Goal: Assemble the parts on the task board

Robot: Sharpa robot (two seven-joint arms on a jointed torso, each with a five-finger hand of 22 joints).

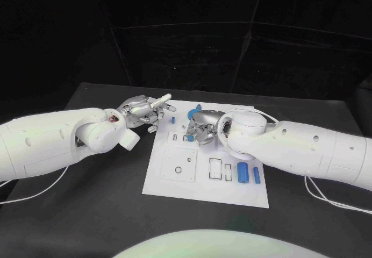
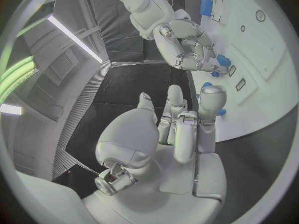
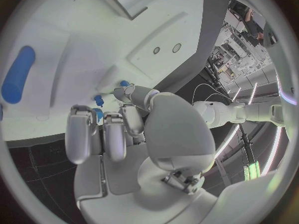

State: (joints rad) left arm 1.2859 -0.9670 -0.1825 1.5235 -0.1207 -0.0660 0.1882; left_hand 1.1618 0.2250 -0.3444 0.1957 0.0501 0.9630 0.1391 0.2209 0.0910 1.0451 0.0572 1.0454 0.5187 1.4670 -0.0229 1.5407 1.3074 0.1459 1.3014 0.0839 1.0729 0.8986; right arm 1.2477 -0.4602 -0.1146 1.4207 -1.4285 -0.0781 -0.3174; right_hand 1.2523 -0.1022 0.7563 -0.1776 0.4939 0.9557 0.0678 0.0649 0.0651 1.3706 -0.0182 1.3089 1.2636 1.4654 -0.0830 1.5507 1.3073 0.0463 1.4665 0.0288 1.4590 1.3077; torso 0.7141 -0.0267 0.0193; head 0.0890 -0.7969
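Observation:
The white task board (image 1: pixel 203 180) lies in the middle of the black table. My right hand (image 1: pixel 200 126) hovers low over its far part with curled fingers and reaches down beside a small blue part (image 2: pixel 223 60) on the board. Another small blue part (image 2: pixel 215 74) lies on the board just beside those fingertips. My left hand (image 1: pixel 147 111) is at the board's far left corner, one finger (image 2: pixel 187 119) stretched out and the others bent, holding nothing. A small blue piece (image 1: pixel 172 108) lies just beside its fingertips. Two blue cylinders (image 1: pixel 242 172) lie side by side near the board's right edge.
More blue parts (image 1: pixel 194 110) stand at the board's far edge behind my right hand. Rectangular slots (image 1: pixel 215 168) and a round hole (image 1: pixel 178 170) mark the board's near half. Black table (image 1: pixel 85 215) surrounds the board.

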